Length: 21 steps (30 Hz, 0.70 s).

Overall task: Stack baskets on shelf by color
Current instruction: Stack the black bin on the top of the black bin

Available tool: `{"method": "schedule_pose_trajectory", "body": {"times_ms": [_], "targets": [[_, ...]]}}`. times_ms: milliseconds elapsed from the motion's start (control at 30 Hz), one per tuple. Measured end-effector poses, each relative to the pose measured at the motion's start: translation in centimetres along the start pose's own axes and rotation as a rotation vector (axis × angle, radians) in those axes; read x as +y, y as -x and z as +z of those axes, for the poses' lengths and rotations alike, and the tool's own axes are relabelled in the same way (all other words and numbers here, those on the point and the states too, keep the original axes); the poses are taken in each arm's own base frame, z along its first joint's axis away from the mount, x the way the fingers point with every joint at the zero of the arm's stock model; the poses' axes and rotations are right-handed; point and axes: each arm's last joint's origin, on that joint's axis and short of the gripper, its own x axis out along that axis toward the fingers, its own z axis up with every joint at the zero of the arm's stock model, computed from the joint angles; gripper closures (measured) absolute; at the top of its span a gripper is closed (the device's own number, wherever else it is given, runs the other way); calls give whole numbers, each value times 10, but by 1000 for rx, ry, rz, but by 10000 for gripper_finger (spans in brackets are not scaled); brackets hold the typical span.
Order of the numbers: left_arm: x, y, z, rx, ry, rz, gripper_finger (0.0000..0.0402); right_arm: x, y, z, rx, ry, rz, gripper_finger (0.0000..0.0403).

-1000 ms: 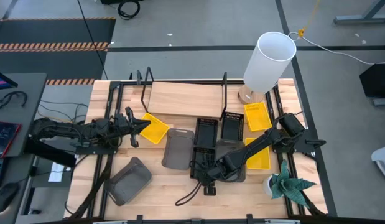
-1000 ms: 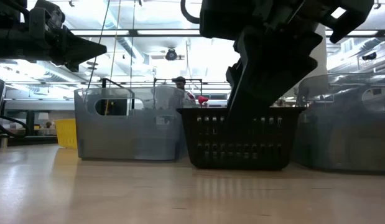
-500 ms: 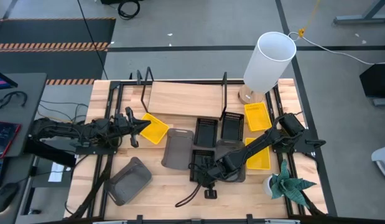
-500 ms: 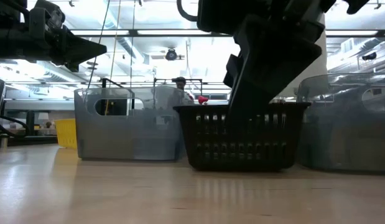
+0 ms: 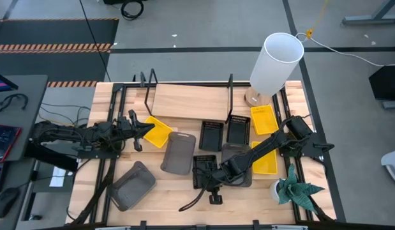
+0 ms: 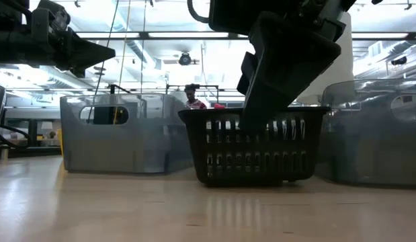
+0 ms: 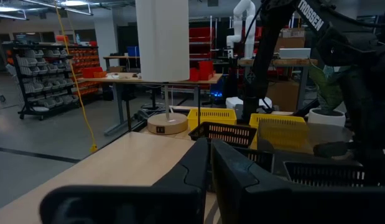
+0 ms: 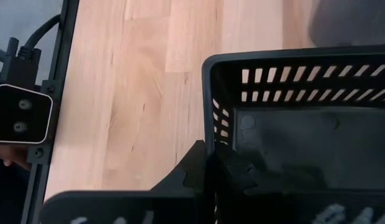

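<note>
My right gripper (image 5: 214, 178) is shut on a black slotted basket (image 5: 205, 171) that stands near the table's middle, askew to the other baskets. My left gripper (image 7: 208, 157) hovers level and shut at the table's left, with nothing in it; a yellow basket (image 5: 159, 132) lies beside it. The pale shelf board (image 5: 191, 100) sits at the far middle inside black uprights. In front of it lie two more black baskets (image 5: 211, 134) (image 5: 238, 130) and a grey one (image 5: 178, 153). My right gripper grips the black basket's wall facing the table's near edge (image 8: 208, 134), at its rim, one finger inside (image 8: 237, 169) and one outside (image 8: 191, 171). The fingers slant down from the table's right. In the low view the basket (image 6: 251, 148) sits slightly tilted on the table.
Two yellow baskets (image 5: 263, 119) (image 5: 267, 160) lie at the right, one grey basket (image 5: 133, 185) at the near left and another (image 5: 238, 156) under my right arm. A white lamp (image 5: 277, 61) stands far right, a potted plant (image 5: 294, 189) near right, a small camera (image 5: 215, 199) at the near edge.
My right gripper has tipped and dragged the black basket a little toward the table's near-left; the basket has turned out of line with the black one behind it. The grey basket beside it has been shoved left and turned askew.
</note>
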Motion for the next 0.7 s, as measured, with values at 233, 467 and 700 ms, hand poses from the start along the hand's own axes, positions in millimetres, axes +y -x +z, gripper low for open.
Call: {"method": "schedule_pose_trajectory", "body": {"times_ms": [233,467,700], "targets": [[0,0,0,0,0,0,368,2,6,8,-6,-1,0,386],[0,0,0,0,0,1,370,8,17,21,7,7,-6,384],[0,0,0,0,0,0,375,14,32,33,61,21,-28,384]]}}
